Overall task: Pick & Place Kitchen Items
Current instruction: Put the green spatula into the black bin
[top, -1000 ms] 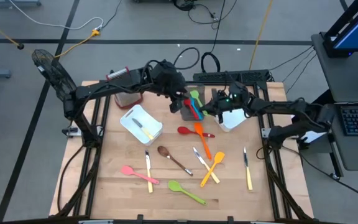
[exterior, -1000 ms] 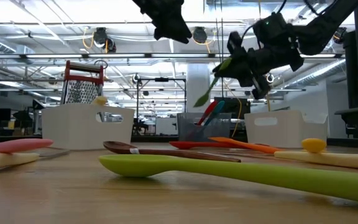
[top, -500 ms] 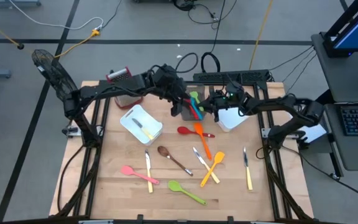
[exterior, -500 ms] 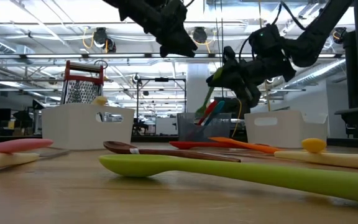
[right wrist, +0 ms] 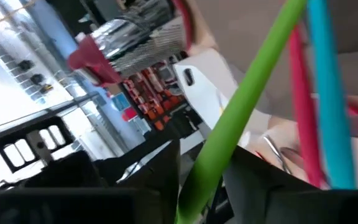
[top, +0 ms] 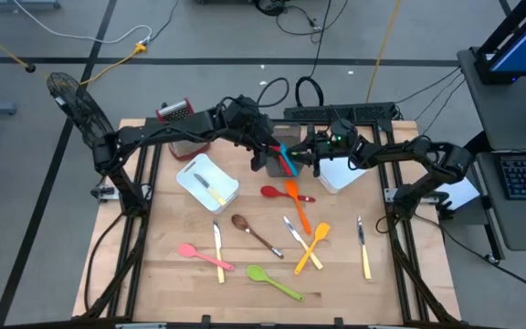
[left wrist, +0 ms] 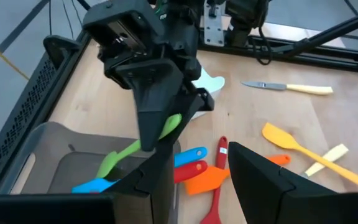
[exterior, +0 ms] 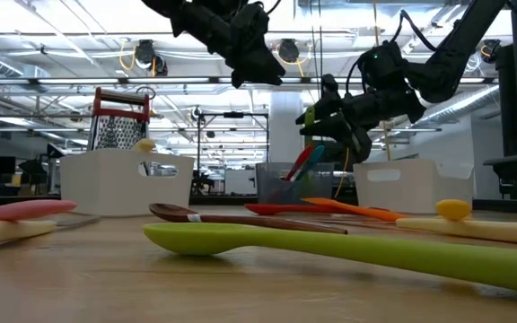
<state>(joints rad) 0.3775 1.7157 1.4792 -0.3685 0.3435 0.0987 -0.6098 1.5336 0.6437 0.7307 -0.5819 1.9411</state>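
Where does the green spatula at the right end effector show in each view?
High: hidden under the right end effector, at the dark grey bin.
Low: green tip.
Left wrist: green spatula entering the bin.
Right wrist: handle.
Shared landmark: blue spatula in the bin.

Green spoon (left wrist: 143, 143); blue spatula (left wrist: 188, 155); red-topped grater (exterior: 120, 118); grey bin (left wrist: 39, 163)

A green utensil (left wrist: 133, 147) slants into the dark grey bin (left wrist: 55, 160), its handle between the right pincer's (left wrist: 160, 134) fingers, beside blue (top: 287, 159) and red (top: 290, 168) ones. On the bench (top: 153, 274) lie a red spoon (top: 275, 193), orange spatula (top: 296, 203), brown spoon (top: 252, 232), yellow spatula (top: 312, 245), pink spoon (top: 199, 255), green spoon (top: 272, 281) and yellow-handled knives (top: 363, 249) (one inside the white bin (top: 206, 182)).
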